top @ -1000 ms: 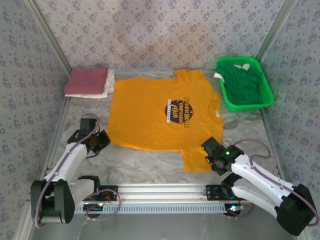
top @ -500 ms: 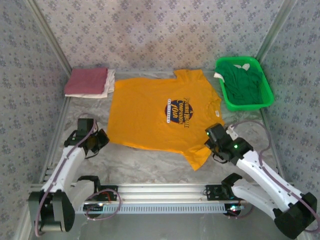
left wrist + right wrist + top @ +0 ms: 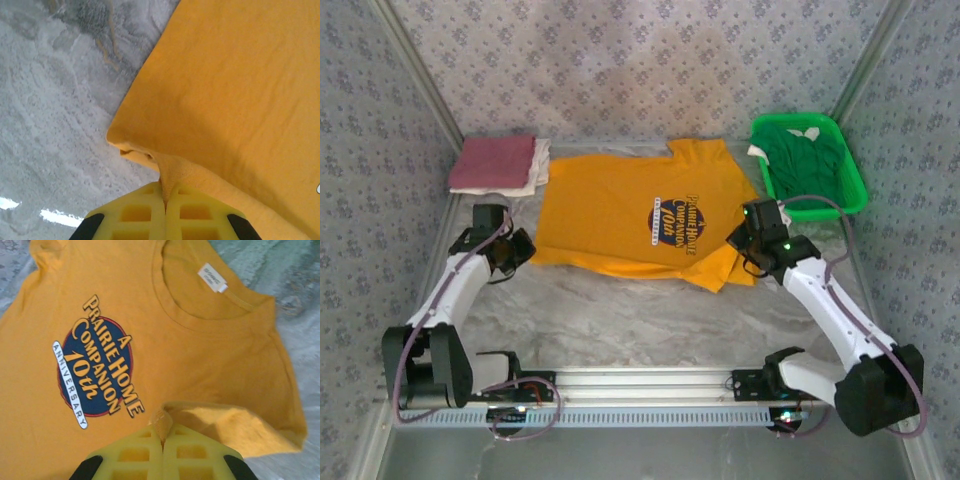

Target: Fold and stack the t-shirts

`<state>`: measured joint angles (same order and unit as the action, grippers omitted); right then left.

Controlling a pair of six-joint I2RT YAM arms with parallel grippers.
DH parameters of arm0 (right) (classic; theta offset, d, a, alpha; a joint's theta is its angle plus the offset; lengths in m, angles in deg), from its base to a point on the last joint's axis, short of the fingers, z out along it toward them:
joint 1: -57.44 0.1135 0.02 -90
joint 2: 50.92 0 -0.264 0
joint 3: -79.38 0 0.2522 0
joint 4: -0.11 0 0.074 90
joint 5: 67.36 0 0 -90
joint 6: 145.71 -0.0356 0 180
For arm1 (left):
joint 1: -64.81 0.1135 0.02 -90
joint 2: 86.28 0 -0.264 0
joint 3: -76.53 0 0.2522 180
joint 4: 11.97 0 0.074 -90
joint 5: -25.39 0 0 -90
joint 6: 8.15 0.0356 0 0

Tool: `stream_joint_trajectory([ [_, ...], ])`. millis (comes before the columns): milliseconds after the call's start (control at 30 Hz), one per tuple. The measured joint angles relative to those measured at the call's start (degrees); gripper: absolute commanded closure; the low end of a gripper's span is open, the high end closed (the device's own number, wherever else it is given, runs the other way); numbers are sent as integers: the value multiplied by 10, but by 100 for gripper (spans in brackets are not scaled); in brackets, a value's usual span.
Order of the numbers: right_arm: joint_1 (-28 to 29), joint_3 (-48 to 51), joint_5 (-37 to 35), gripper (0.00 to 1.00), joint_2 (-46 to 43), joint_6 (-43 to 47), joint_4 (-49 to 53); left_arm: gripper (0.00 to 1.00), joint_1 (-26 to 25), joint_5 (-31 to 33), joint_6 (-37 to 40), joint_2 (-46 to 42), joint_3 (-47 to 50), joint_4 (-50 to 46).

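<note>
Orange-yellow cotton covers the middle of the grey, marble-veined table (image 3: 620, 320). It is the orange-yellow t-shirt (image 3: 610, 205), lying chest up with its collar to the right and its hem to the left. The knit is soft and matte. Its far part lies flat, while its near edge is drawn up into loose folds.

An oval navy print (image 3: 100, 375) sits on the chest, edged in red, with cream block lettering and a straight white band. A small white neck label (image 3: 212, 277) is sewn inside the ribbed collar.

The left gripper (image 3: 164, 192) is at the shirt's near left corner. Its yellow, grid-moulded jaws are pressed together on a puckered ridge of cloth, and a rounded fold bulges just beyond them.

The right gripper (image 3: 161, 435) is at the shirt's right side near the collar. Its matching jaws are clamped on a small nub of the fabric, and a sleeve-like flap is doubled over onto the shirt body beside them.

At the far left corner lies the dusty red t-shirt (image 3: 492, 162), folded into a neat rectangle. It rests on the white t-shirt (image 3: 537, 172), whose edge shows along the right and near sides.

At the far right, the green t-shirt (image 3: 805, 165) is crumpled inside a bright green plastic basket (image 3: 820, 212) with sloping walls.

Walls (image 3: 640, 60) with a small repeating floral pattern enclose the table. A ribbed aluminium rail (image 3: 640, 378) runs across the near edge.
</note>
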<state>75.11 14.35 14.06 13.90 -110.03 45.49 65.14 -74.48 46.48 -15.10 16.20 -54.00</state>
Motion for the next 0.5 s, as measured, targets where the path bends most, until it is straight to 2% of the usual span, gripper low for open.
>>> stream_joint_trajectory([
  [500,-46,-36,61,100,68,15,-77,100,0,4,62,135,-111,6],
])
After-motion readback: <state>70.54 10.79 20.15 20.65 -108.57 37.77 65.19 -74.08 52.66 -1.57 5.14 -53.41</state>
